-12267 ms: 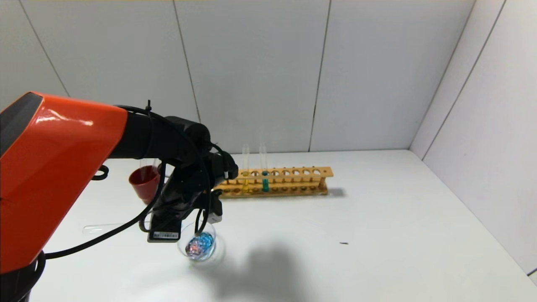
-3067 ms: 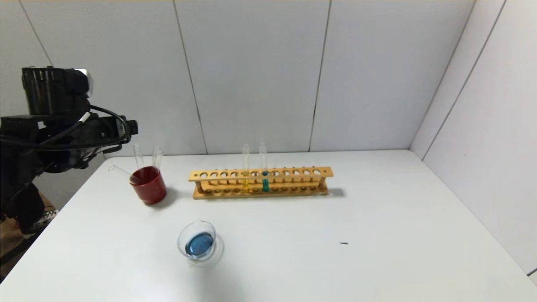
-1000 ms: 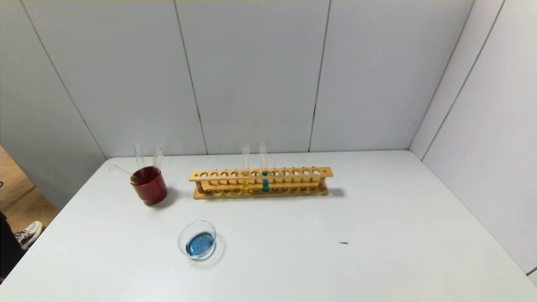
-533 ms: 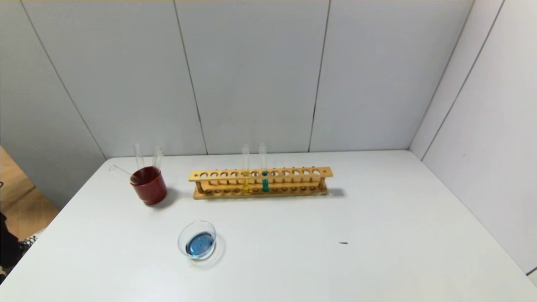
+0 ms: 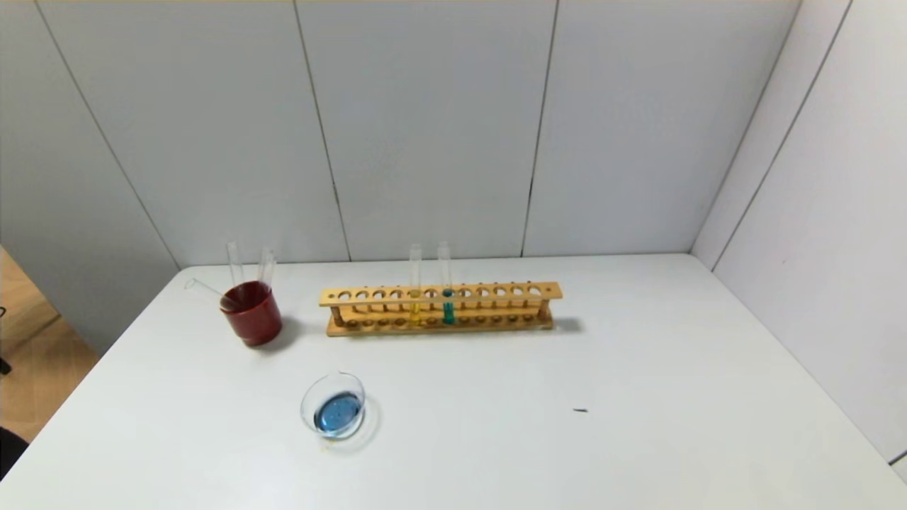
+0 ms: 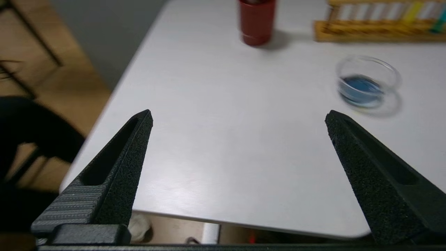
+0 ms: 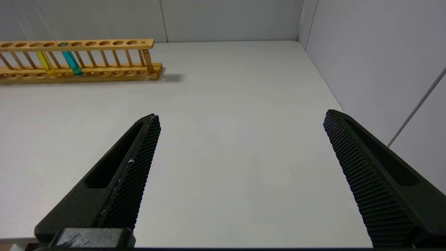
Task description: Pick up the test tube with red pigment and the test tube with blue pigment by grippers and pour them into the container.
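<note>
Both arms are sitting out of the head view. The left gripper (image 6: 238, 116) is hanging over the near left edge of the table (image 5: 638, 368), jaws spread wide and holding nothing. The right gripper (image 7: 240, 118) is likewise gaping empty. The glass dish (image 5: 333, 406) is resting lower left of centre, holding blue liquid. A blue-filled tube (image 5: 447, 303) is standing in the wooden rack (image 5: 496, 292) mid-frame. Empty tubes (image 5: 234, 263) are leaning in the red cup (image 5: 251, 317), left of the rack.

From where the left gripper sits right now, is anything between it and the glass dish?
Nothing visible. The left gripper is open and empty near the table's edge, with bare table up to the dish. The red cup and the rack stand farther back, off that path.
</note>
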`<act>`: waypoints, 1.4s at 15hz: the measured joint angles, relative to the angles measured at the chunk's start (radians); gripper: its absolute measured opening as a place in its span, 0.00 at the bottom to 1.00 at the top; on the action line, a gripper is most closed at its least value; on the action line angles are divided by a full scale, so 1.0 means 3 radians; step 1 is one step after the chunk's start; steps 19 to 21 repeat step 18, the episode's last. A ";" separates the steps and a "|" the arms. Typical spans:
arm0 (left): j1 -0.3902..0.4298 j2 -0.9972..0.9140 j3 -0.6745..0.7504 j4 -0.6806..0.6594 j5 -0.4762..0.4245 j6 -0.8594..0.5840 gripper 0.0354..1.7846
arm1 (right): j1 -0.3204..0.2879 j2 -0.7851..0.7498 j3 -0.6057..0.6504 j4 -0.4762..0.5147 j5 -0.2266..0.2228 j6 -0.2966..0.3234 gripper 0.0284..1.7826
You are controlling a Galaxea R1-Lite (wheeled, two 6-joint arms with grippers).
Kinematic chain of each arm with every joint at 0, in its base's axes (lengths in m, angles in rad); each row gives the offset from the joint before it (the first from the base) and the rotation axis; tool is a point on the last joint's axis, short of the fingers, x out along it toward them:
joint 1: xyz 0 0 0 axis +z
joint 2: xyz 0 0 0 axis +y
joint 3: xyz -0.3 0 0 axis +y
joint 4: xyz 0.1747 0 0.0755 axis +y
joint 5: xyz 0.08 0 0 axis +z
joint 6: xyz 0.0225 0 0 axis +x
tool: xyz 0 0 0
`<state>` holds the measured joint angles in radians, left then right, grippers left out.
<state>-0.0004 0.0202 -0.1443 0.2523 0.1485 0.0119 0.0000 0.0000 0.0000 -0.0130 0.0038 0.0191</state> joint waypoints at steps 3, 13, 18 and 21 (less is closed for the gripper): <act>-0.0008 -0.0058 0.0199 -0.0184 -0.0494 0.0051 0.98 | 0.0000 0.0000 0.0000 0.0000 0.0001 0.0000 0.96; -0.0011 -0.0072 0.0235 -0.0184 -0.0482 -0.0054 0.98 | 0.0000 0.0000 0.0000 0.0000 0.0005 -0.0005 0.96; -0.0011 -0.0070 0.0244 -0.0184 -0.0482 -0.0054 0.98 | 0.0000 0.0000 0.0000 0.0004 0.0005 -0.0004 0.96; -0.0011 -0.0070 0.0244 -0.0184 -0.0482 -0.0054 0.98 | 0.0000 0.0000 0.0000 0.0004 0.0005 -0.0004 0.96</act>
